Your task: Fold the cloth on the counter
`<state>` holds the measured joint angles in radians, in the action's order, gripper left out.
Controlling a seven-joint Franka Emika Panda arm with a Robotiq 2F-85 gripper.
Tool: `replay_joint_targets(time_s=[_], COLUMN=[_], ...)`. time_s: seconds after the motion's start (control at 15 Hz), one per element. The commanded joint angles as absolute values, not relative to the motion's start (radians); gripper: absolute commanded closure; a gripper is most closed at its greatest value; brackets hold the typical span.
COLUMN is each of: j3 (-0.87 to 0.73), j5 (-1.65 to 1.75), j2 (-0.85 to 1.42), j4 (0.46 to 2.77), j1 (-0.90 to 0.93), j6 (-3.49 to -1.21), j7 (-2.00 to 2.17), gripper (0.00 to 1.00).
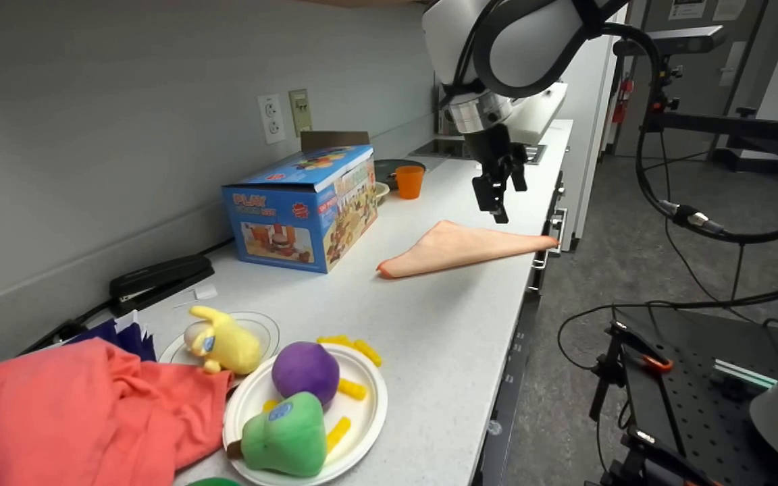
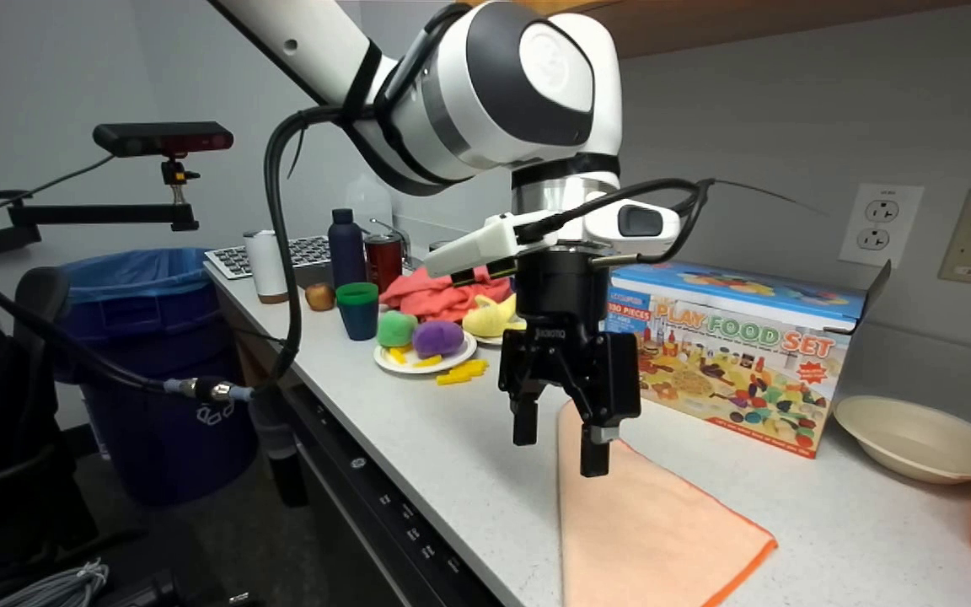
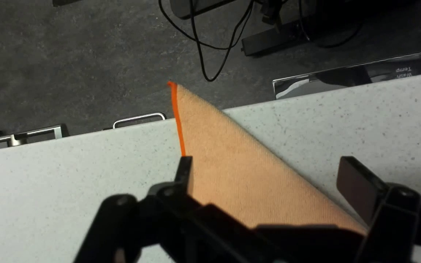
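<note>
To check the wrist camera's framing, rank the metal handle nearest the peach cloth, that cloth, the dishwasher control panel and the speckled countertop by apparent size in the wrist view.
Visible parts, largest first:
Speckled countertop
Peach cloth
Dishwasher control panel, frame-cropped
Metal handle

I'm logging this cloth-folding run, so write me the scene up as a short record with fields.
Task item: peach cloth with orange trim, flat on the counter
Shape: triangle; looks folded corner to corner
Overhang: one corner juts past the counter edge
Robot: gripper open, empty, above the cloth
Nearby: Play Food Set box; orange cup
Plate contents: white plate bearing purple toy, green toy and yellow sticks
Other fabric: coral fabric, rumpled
</note>
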<state>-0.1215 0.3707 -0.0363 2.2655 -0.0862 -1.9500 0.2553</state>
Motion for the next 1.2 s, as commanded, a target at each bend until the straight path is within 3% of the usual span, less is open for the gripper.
replay_joint_targets(time_s=[0.0,1.13], j3=[-0.112,-0.200], j5=[0.370,0.407], j2=[-0.034,-0.100], j4=[2.264,2.434], j1=[-0.095,-0.188], j6=[-1.948,-2.021], j7=[0.255,0.100], gripper=[0.00,0.00])
